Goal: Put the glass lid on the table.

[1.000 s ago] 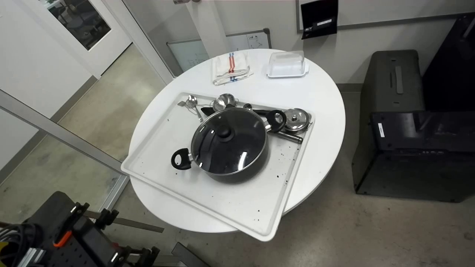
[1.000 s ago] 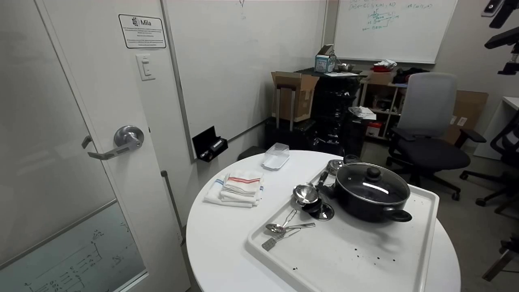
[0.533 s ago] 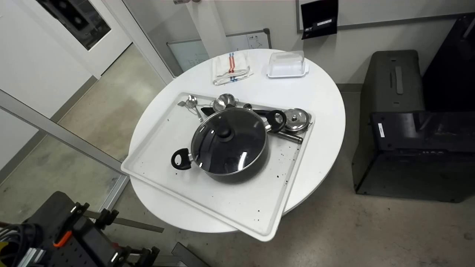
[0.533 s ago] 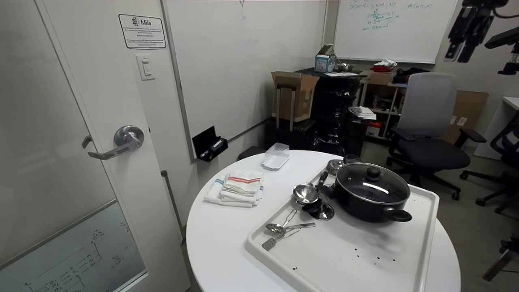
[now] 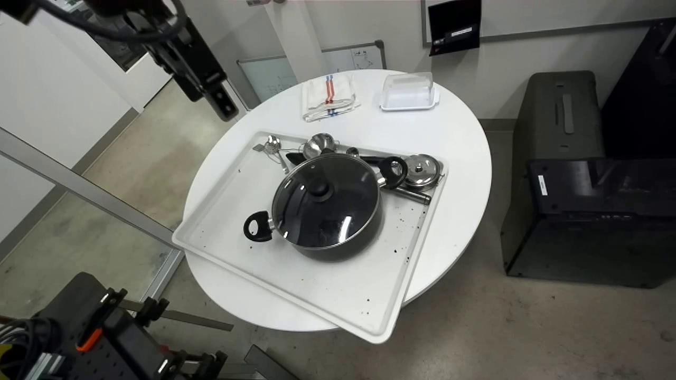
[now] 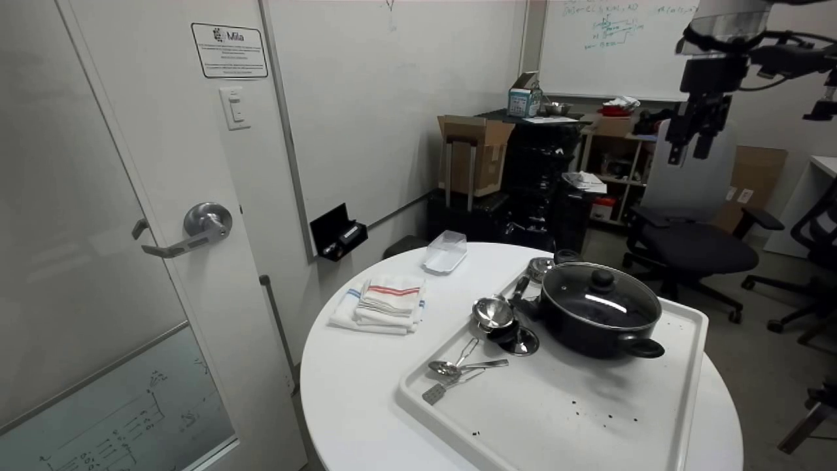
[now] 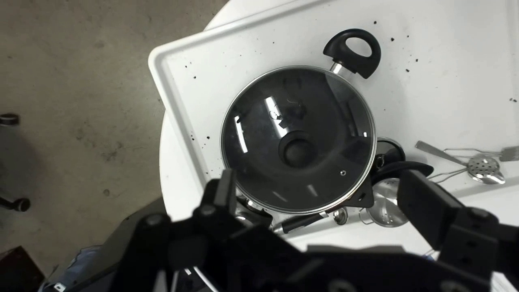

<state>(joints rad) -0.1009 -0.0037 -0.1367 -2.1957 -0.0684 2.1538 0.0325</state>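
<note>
— End effector [image 6: 690, 153]: in an exterior view it hangs high, well apart from everything below; in the wrist view its fingers [image 7: 427, 205] stand wide apart, holding nothing.

— And what have you beneath it, by order of size?

— You have the counter [image 5: 465, 158], round and white; on it a tray [image 5: 285, 269], a corner reaching past the edge; on the tray a black pot [image 6: 579, 333]; over the pot's mouth the glass lid [image 7: 308, 117], not yet lifted; at its centre the dark knob [image 7: 299, 153].

— Which relation governs your next move?

— Knob below end effector. In the wrist view it falls between the lines of the two fingers, somewhat nearer the finger at that picture's left and a little beyond the tips. The round lid has no long axis to match, so any turn about the vertical should serve you. Judged as approach: you would probably descend, correcting slightly sideways until the fingers straddle the knob.

— What can you not tell?

— Height: the wrist view looks down and flattens it. For release, bare counter beside the tray seems your likeliest goal.
</note>
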